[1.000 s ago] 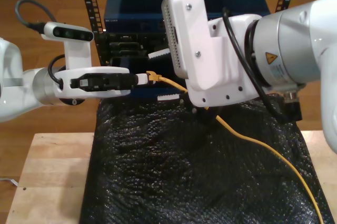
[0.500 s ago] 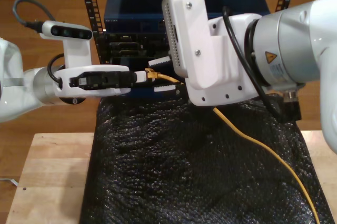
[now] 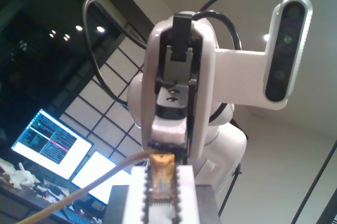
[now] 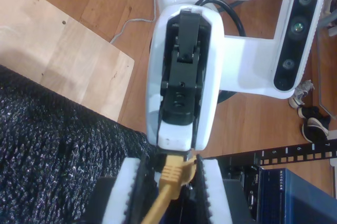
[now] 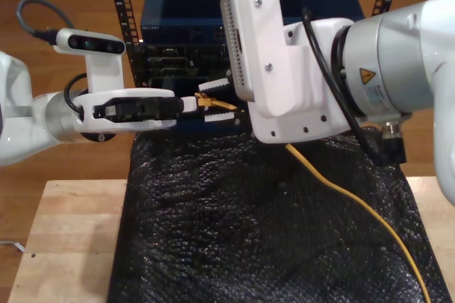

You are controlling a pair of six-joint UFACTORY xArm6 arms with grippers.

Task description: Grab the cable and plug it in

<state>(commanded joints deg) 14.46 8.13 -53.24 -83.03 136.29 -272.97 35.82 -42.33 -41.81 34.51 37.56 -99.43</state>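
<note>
Handover step: our first gripper [image 3: 161, 184] pinches the cable [image 5: 341, 190] plug. Our second gripper [image 4: 171, 176] brackets the boot, clamping unclear; it likely closes next.

Rough black mat [image 5: 249, 232], wooden tabletop [image 5: 71, 239]

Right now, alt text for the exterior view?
Two white arms meet over a black mat, both grippers at the plug end of a yellow cable before a dark blue equipment rack. The cable trails off toward the exterior view's lower right.
</note>
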